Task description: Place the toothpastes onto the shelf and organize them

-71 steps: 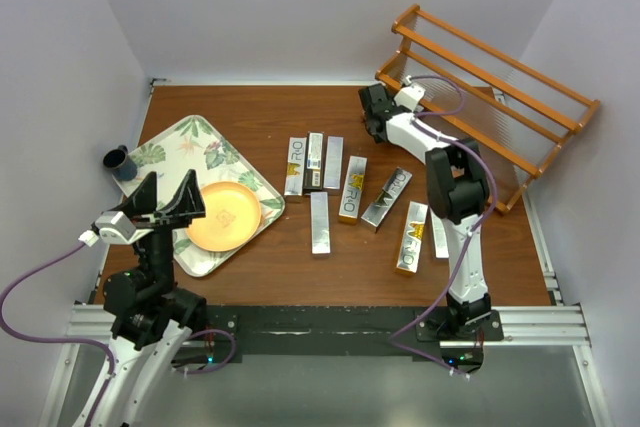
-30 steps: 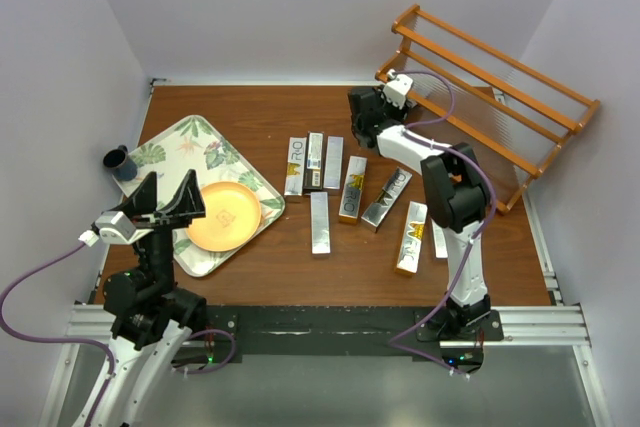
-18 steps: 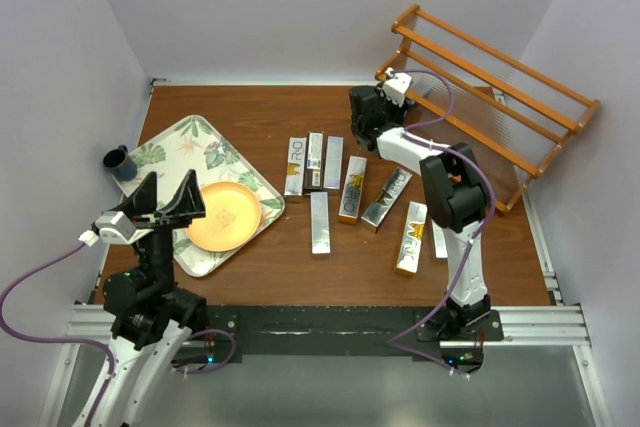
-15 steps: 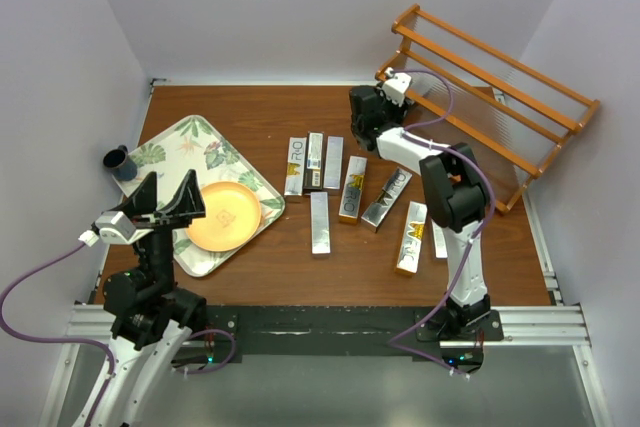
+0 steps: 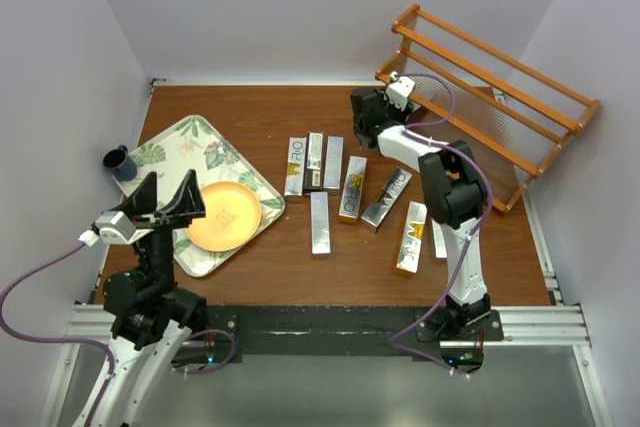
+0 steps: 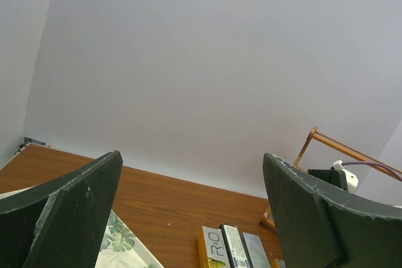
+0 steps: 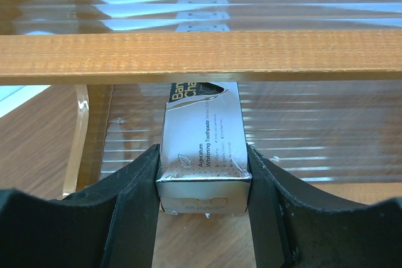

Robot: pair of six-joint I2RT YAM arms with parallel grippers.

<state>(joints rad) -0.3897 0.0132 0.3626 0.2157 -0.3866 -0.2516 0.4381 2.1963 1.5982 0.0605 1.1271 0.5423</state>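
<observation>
Barely moved since a second ago, right fingers (image 7: 135,205) pinch a toothpaste carton (image 7: 202,149) lengthwise, far end under the crossing shelf rail (image 7: 201,54); left fingers (image 6: 69,199) spread wide

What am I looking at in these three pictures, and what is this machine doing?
Two robot arms are bolted at a wooden table's near edge. One picture looks down from above; the other two come from a camera on each wrist. The left gripper stands open and empty near a leaf-patterned tray holding an orange plate. The right gripper is closed on a silver toothpaste carton, its end at the wooden shelf. More cartons lie loose on the table, and a dark cup sits beside the tray.
</observation>
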